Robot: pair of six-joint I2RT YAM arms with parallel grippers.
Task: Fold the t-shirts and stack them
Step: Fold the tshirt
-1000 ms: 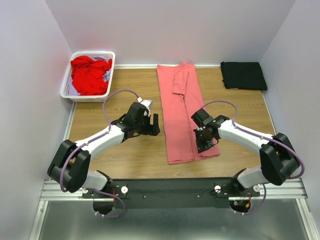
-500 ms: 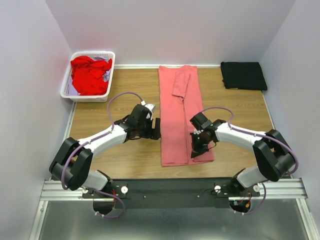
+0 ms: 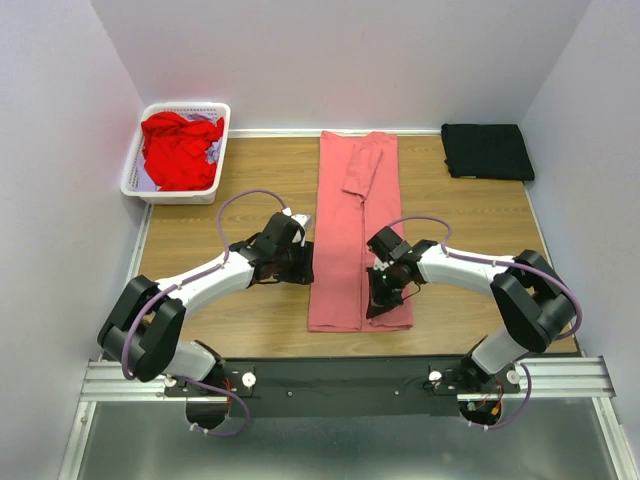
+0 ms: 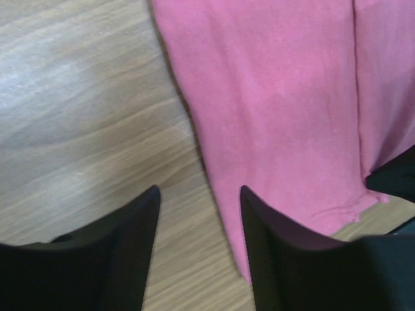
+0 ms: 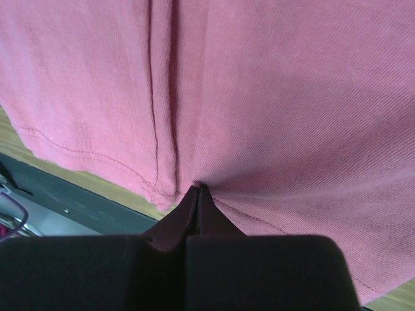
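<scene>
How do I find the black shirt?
Start at the wooden table and look to its far right corner. The black shirt lies there, folded flat. It's the only dark one: the pink shirt is a long strip in the middle, and the red one is crumpled in the white basket.

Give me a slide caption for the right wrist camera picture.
Right gripper shut, pinching the salmon-pink t-shirt near its stitched hem.

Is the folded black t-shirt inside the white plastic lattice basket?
No: the folded black t-shirt lies on the wooden table at far right, outside the white basket.
</scene>
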